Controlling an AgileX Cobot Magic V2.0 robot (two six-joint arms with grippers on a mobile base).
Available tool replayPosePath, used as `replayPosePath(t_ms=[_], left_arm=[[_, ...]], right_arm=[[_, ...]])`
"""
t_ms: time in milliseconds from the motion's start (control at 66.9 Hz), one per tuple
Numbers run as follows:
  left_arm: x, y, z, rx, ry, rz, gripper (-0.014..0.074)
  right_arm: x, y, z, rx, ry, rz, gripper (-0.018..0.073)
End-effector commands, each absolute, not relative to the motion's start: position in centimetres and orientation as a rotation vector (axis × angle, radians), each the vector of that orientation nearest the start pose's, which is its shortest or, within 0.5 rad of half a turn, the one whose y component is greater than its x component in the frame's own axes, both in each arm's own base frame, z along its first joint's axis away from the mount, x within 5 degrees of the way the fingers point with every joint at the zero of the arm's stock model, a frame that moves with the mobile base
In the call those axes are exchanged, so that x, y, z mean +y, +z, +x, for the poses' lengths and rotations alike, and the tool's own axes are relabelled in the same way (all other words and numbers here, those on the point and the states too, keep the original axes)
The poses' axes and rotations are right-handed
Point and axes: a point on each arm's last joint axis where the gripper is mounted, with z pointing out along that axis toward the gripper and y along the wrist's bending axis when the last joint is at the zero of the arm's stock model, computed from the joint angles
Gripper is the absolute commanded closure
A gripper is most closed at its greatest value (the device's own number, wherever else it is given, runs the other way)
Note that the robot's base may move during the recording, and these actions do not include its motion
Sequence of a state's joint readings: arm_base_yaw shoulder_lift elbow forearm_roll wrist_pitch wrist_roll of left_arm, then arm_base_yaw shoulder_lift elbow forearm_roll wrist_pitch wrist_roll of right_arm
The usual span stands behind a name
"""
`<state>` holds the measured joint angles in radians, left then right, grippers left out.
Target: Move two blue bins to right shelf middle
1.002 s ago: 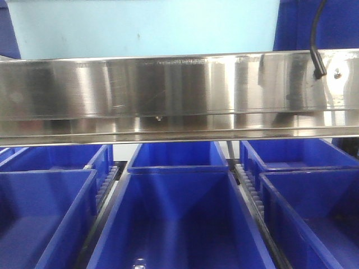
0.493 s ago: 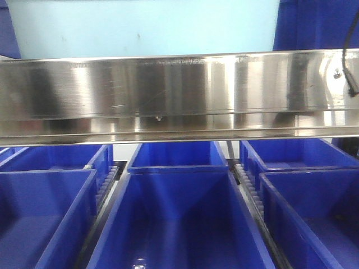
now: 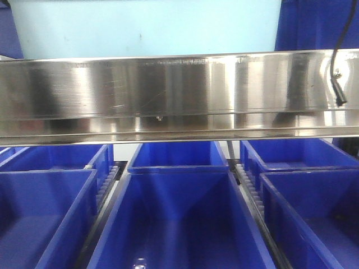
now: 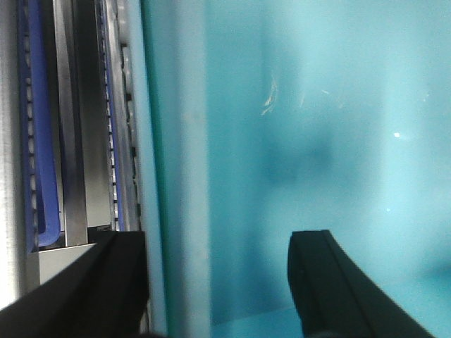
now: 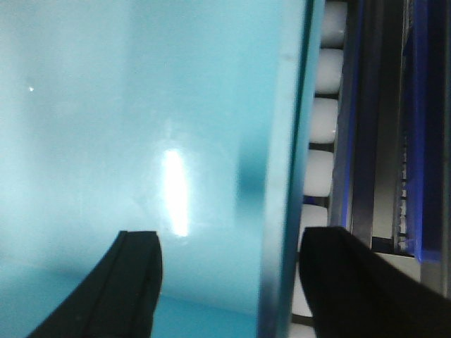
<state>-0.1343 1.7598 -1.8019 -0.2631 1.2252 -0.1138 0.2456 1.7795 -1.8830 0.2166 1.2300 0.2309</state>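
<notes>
A light blue bin stands on the upper shelf level, above the steel beam in the front view; only its front wall shows. In the left wrist view my left gripper is open, its black fingers astride the left wall of the light blue bin. In the right wrist view my right gripper is open too, its fingers astride the right wall of the same bin. Neither pair of fingers presses on the wall. A second light blue bin does not show.
A wide steel shelf beam crosses the front view. Below it several dark blue bins sit in rows on roller tracks. White rollers run beside the bin's right wall. A black cable hangs at the right.
The black cable at the right of the front view has shifted right and now hangs lower over the beam. The bins and the beam look unmoved.
</notes>
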Motion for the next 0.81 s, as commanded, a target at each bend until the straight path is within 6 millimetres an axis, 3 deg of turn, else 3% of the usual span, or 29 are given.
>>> replayPosePath(t_ms=[0, 493, 703, 792], left_arm=[[-7.6, 37.1, 37.1, 2.66, -0.484, -0.004, 0.0269], [-7.0, 38.3, 36.3, 2.629, -0.419, 0.009, 0.0269], [-7.0, 38.0, 36.3, 2.642, -0.408, 0.008, 0.0339], [-7.0, 37.2, 36.2, 2.669, -0.406, 0.004, 0.0374]], right_arm=[[11.0, 38.6, 36.8, 2.627, 0.451, -0.014, 0.0241], [10.9, 38.6, 36.7, 2.624, 0.427, -0.016, 0.0241], [10.9, 38.6, 36.7, 2.624, 0.427, -0.016, 0.0244], [10.9, 38.6, 36.7, 2.624, 0.427, -0.016, 0.0319]])
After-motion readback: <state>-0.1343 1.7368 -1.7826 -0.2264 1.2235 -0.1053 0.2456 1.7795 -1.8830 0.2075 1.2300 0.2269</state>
